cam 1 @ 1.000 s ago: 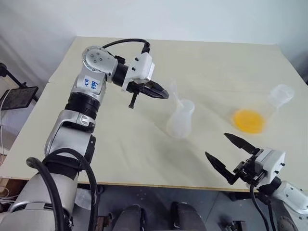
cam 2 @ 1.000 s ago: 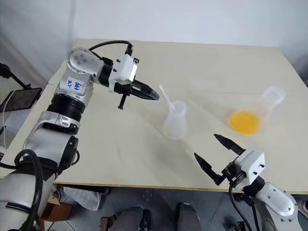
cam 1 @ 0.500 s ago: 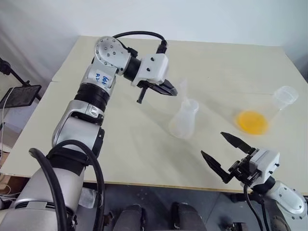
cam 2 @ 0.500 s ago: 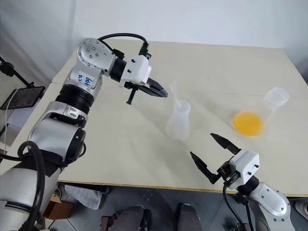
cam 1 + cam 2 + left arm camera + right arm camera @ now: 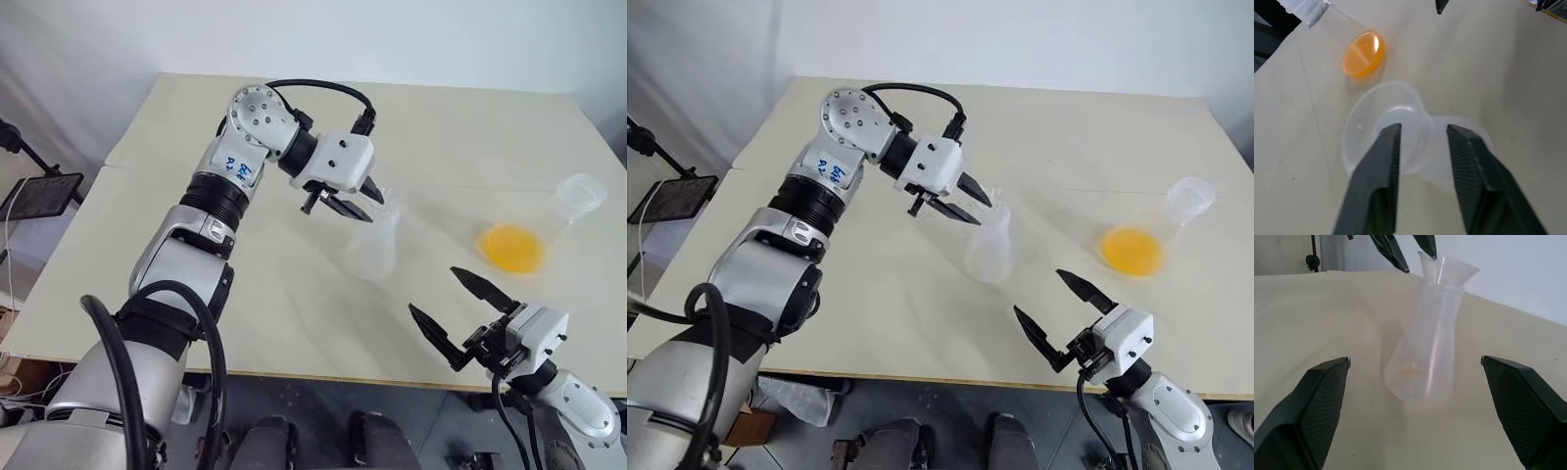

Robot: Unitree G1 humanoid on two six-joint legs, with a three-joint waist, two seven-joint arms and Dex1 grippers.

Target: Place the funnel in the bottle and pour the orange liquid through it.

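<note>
The cloudy cone-shaped bottle [image 5: 370,250] stands upright mid-table. The small clear funnel [image 5: 1449,270] sits in its neck, tilted a little. My left gripper [image 5: 375,209] hovers at the bottle's mouth, pointing down and to the right, open. One of its fingertips [image 5: 1431,253] is right at the funnel's rim. The orange liquid [image 5: 509,247] pools in a clearer flask [image 5: 580,193] standing at the right. My right gripper [image 5: 432,291] is open and empty over the table's front edge, pointing toward the bottle.
The pale table [image 5: 284,294] has bare surface to the left of the bottle and behind it. A stand with a dark plate [image 5: 39,196] is off the table's left side.
My left gripper carried the funnel to the right onto the bottle's neck and then opened. The funnel now rests in the bottle. The right gripper stayed where it was.
</note>
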